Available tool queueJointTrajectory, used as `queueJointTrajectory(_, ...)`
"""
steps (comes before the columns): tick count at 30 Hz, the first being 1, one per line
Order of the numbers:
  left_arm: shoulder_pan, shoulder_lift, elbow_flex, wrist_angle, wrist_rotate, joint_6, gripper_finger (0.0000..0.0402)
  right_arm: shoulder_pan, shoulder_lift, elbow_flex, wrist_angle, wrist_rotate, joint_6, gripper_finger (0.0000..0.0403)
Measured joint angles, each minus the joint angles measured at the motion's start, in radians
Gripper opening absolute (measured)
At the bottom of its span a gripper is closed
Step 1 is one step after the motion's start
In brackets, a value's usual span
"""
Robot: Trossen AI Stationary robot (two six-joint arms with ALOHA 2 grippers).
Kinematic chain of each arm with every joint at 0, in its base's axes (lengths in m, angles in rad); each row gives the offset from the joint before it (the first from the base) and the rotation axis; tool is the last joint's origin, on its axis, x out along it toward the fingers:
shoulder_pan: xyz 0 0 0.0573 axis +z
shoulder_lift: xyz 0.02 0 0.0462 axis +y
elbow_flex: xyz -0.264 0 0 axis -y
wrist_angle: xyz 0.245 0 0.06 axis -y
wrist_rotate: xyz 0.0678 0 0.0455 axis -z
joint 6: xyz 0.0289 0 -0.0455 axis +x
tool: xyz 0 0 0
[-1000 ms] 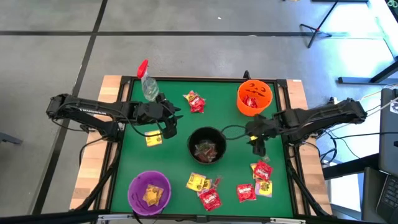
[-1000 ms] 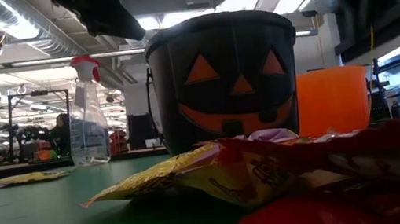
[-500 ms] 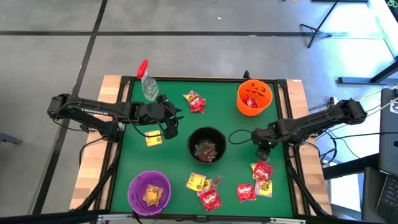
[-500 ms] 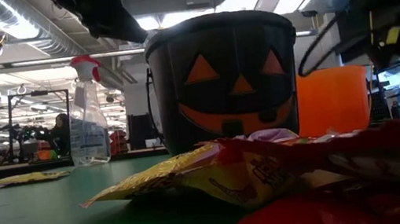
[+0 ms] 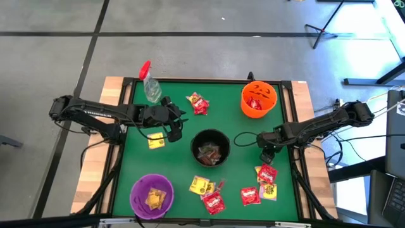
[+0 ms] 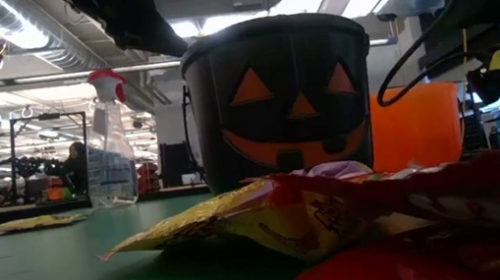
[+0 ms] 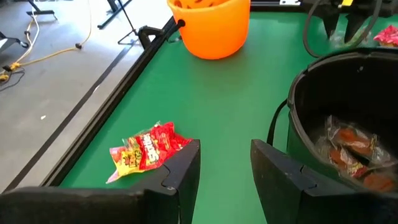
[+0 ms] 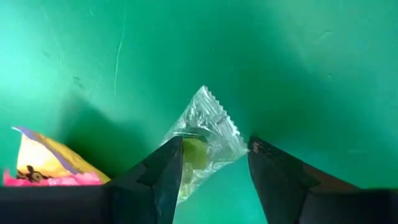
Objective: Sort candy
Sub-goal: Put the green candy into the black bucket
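Note:
Red and yellow candy packets lie on the green table (image 5: 133, 161): one red (image 5: 198, 103) at the far middle, one yellow (image 5: 155, 140) at the left, several (image 5: 266, 174) at the near right. My right gripper (image 8: 211, 171) points down, open, over a small clear-wrapped candy (image 8: 205, 134) that lies flat on the table; its fingers stand on either side of the candy's near end. My left gripper (image 7: 225, 168) hangs open above the table beside the black bowl (image 5: 210, 147), with nothing between its fingers. My right gripper comes at the clear-wrapped candy from above. One finger (image 8: 165, 174) covers an edge of the wrapper (image 8: 186, 149). I cannot tell whether it touches the wrapper.
An orange bowl (image 5: 259, 98) with red packets stands at the far right, and a purple bowl (image 5: 152, 195) with yellow ones at the near left. The black bowl in the middle holds dark packets. A clear spray bottle (image 5: 150, 85) stands at the far left.
My right gripper has sunk toward the table near the right-hand packets, tipped to point down and rolled about its own line. Its fingers stay apart. The candy has not moved.

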Motion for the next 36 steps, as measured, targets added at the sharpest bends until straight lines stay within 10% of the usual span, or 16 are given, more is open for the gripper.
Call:
queueJointTrajectory(7,0.000,0.004,0.000,0.005,0.000,0.000,0.0131,0.000,-0.001,-0.018,0.001,0.026,-0.004,0.0164)
queueJointTrajectory(17,0.000,0.005,0.000,0.013,0.000,-0.003,0.0131,0.000,0.007,0.047,0.000,0.151,-0.100,0.0013)
queueJointTrajectory(36,0.000,0.004,0.000,0.017,0.000,-0.019,0.0132,-0.001,-0.007,0.251,-0.009,0.342,-0.308,0.0014)
